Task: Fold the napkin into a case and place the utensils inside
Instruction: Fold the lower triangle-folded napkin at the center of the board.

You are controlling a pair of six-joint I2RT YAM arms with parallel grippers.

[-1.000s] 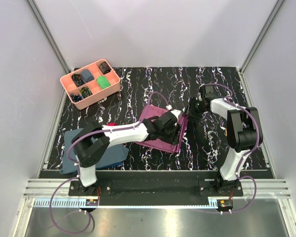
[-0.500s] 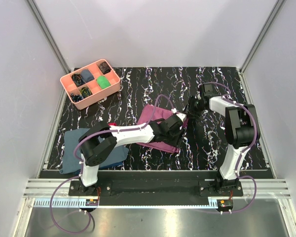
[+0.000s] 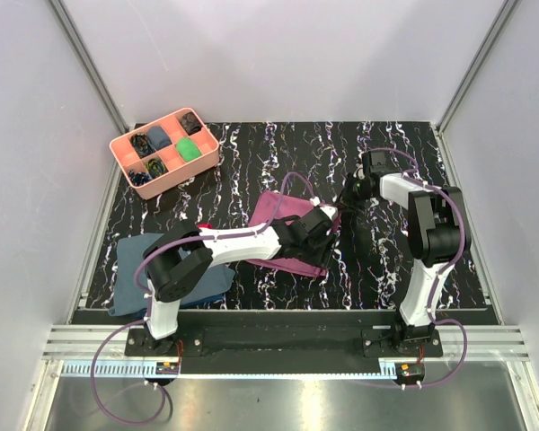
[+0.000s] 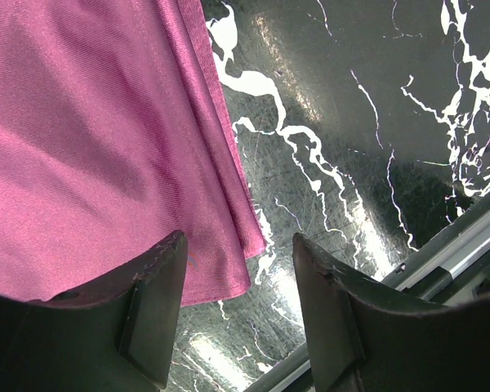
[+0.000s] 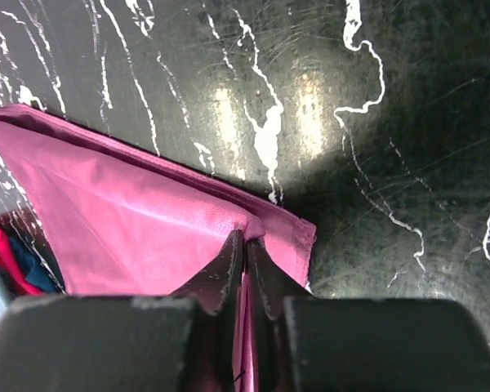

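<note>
Holding still over the napkin [image 3: 274, 207] at mid-frame, the left gripper [image 4: 238, 265] now hovers with jaws spread above its edge. Further right, the right gripper [image 5: 245, 249] has pinched a folded corner. Folding looks partway done: no case yet, and the utensils are out of sight.

Black marble-patterned tabletop [image 3: 251, 148] veined in white, plain white wall panels [image 3: 278, 54] on three sides, aluminium corner posts [image 3: 86, 63], slotted aluminium rail [image 3: 81, 346] along the near edge, lamp glare [image 5: 310, 106] on the glossy top
</note>
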